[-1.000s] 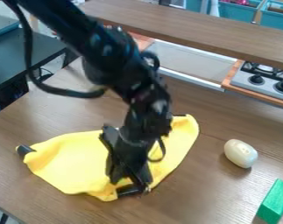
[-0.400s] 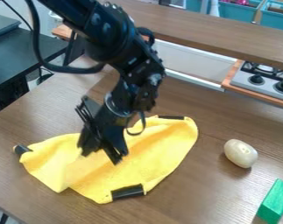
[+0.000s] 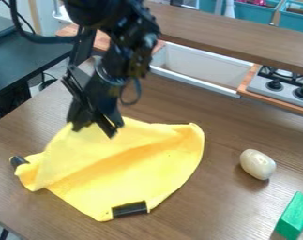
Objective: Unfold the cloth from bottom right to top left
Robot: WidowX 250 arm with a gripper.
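Slantwise across the wooden table, the yellow cloth lies in the left and middle part of the view. Its long axis runs from the left corner, where a dark end piece sticks out, to the rounded corner at the upper right, rising gently that way. A second dark piece sits on the bottom edge, its right end a little higher than its left. One broad fold slopes up from the lower left toward the right corner, and the upper left part of the cloth swells up to meet the gripper.

The gripper hangs down over that upper left edge, touching the cloth or very near it. I cannot tell how far apart its jaws stand, or whether they have hold of the fabric.

The gripper covers a stretch of the cloth's upper left edge, so the outline is lost there. Whatever lies beneath the fold is hidden too. Along the upper right edge a thin dark line shows, too slight to make out well. The robot arm is cut off by the top edge of the view and covers part of the pale basin behind. At the lower right, the green block is cut off by the edge, well apart from the cloth.
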